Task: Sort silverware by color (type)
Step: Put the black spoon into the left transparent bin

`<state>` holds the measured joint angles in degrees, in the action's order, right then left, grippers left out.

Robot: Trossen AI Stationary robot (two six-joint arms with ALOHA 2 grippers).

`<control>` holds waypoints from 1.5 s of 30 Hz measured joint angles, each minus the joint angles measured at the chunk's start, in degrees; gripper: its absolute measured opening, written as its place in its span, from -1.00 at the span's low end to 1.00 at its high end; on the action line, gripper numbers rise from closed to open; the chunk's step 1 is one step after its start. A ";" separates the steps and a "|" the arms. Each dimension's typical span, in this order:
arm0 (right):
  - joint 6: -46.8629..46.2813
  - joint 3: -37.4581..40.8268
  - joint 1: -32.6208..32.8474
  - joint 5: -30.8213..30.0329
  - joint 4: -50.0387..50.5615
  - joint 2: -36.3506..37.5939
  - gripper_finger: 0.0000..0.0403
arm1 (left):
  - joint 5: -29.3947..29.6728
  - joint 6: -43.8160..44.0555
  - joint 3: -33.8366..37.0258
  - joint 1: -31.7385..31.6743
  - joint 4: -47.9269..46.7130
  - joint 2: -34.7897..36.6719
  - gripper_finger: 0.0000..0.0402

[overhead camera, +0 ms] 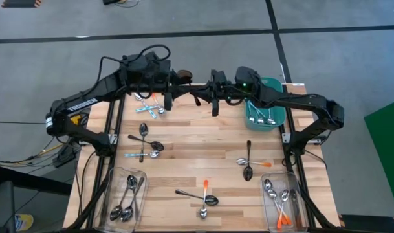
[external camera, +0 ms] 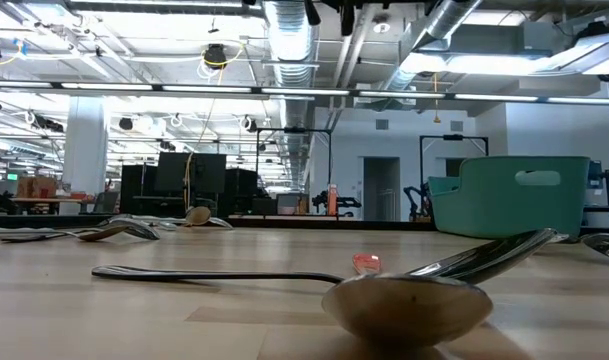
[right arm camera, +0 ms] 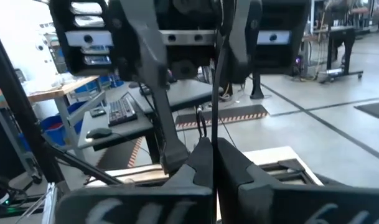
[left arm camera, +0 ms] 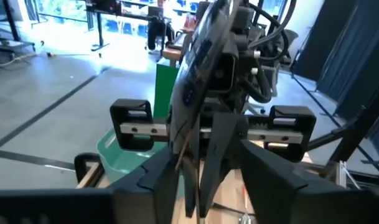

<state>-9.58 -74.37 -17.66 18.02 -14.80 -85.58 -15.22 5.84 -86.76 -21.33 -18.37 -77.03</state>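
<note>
My two grippers face each other, level, above the table's far middle. My right gripper [overhead camera: 202,97] [right arm camera: 213,152] is shut on a plain dark metal spoon [right arm camera: 218,74], seen edge-on as a thin line. My left gripper [overhead camera: 187,87] [left arm camera: 211,155] is open, and its fingers [right arm camera: 167,137] stand on either side of my right gripper's fingers and the spoon. Loose spoons with orange, light blue and dark handles lie flat on the table at the far left [overhead camera: 151,107], the left [overhead camera: 145,147], the right [overhead camera: 248,163] and the near middle [overhead camera: 203,197]. My right gripper pinches the dark spoon [right arm camera: 214,138] between its two shut fingers, which point level toward the table's left. The spoon lies across the fingers and stands up from them, lifted clear of the table. Which part of the spoon the fingers are on does not show.
A teal tub [overhead camera: 277,113] [external camera: 509,195] at the far right holds light-blue-handled spoons. A clear bin [overhead camera: 112,194] at the near left holds dark spoons. Another clear bin [overhead camera: 299,207] at the near right holds orange-handled ones. A spoon bowl [external camera: 404,305] lies close before the low camera.
</note>
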 joint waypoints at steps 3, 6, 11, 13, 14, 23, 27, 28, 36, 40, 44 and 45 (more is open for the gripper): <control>0.03 0.00 0.46 -0.10 -2.10 0.00 -0.93 | 0.02 0.03 0.00 0.05 0.11 0.04 -0.47; 0.03 0.00 0.86 -0.39 -2.87 0.00 -0.93 | 0.17 0.53 0.00 0.45 0.12 0.04 -0.71; 1.18 0.00 1.65 -0.28 -3.01 0.02 -0.93 | 0.29 1.14 0.00 1.23 0.31 0.17 -0.97; 1.24 0.00 2.00 -0.31 -2.98 0.02 -0.91 | 0.83 1.19 0.00 1.75 0.28 0.17 -0.98; 1.06 0.00 2.11 -0.31 -2.92 0.02 -0.87 | 1.14 1.42 0.00 2.01 0.30 0.15 -0.99; -6.11 -0.02 0.93 -6.15 6.55 0.50 -0.38 | 13.71 6.35 0.00 6.50 -16.43 2.34 -1.00; -10.37 -0.04 -0.89 -6.34 12.40 0.68 -0.29 | 21.46 14.65 0.00 10.75 -30.95 3.93 -1.00; -11.20 -0.04 -1.27 -6.27 13.82 0.67 -0.28 | 23.42 17.18 0.00 12.20 -34.65 4.23 -1.00; -9.83 -0.03 -0.20 -6.13 17.62 0.63 -0.33 | 33.50 39.55 4.15 26.45 -52.82 5.61 -1.00; -8.56 -0.04 1.23 -5.73 16.15 0.63 -0.36 | 31.99 51.92 9.30 33.95 -52.79 7.11 -1.00; -8.55 -0.04 2.10 -5.72 16.37 0.63 -0.37 | 30.30 63.96 12.67 41.47 -53.13 8.05 -1.00; -8.53 -0.04 2.25 -5.62 16.61 0.63 -0.37 | 30.07 66.51 13.30 43.16 -53.08 8.24 -1.00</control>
<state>-18.10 -74.41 -15.41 12.40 1.81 -84.95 14.86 72.35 -73.46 21.84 -71.45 -68.80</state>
